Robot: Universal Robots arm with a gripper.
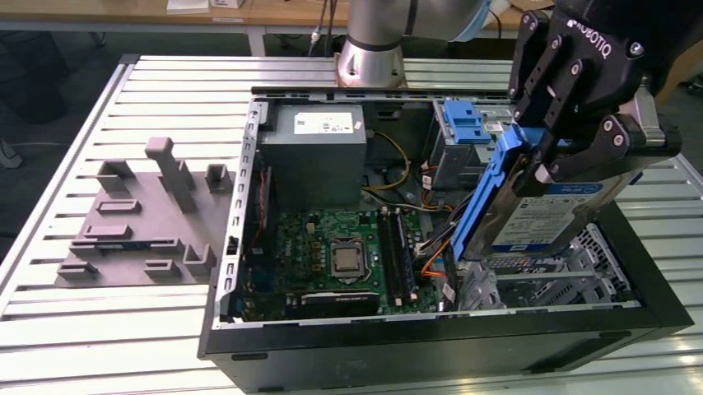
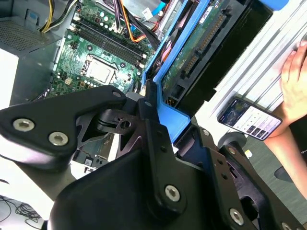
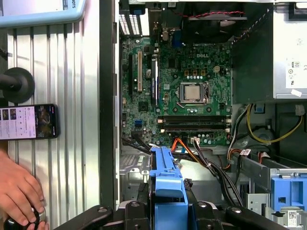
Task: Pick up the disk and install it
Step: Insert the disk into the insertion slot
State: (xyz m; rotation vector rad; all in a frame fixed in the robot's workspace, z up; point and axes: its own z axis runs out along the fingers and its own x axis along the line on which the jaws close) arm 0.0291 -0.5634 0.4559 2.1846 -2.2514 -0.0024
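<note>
Your end effector (image 1: 552,164) is clamped on the blue carrier bracket (image 3: 168,178) that frames the disk (image 1: 547,216), so the disk hangs directly below the fingers, stood on edge and tilted, label facing the exterior view. It sits over the metal drive cage (image 1: 571,276) at the exterior view's right end of the open computer case (image 1: 439,341). Whether its lower edge already touches the cage I cannot tell. The step in hand looks like seating the drive in that cage, so my advice is to square the carrier's long edges with the cage rails before pressing and to bring the tilt out gently, because a bracket gripped at one end will likely twist if it meets a rail at an angle. Just beyond the carrier in the first wrist view, orange and black cables (image 3: 188,147) run close to the bay. They could snag or be pinched beneath the disk, so mind them. Farther in lie the motherboard (image 1: 335,247) and the grey power supply (image 1: 318,156), both well apart from the disk. Outside the case, on the slatted tabletop (image 1: 110,337), a phone (image 3: 29,122) and a person's hand (image 3: 17,191) rest near the case wall, so move slowly.
</note>
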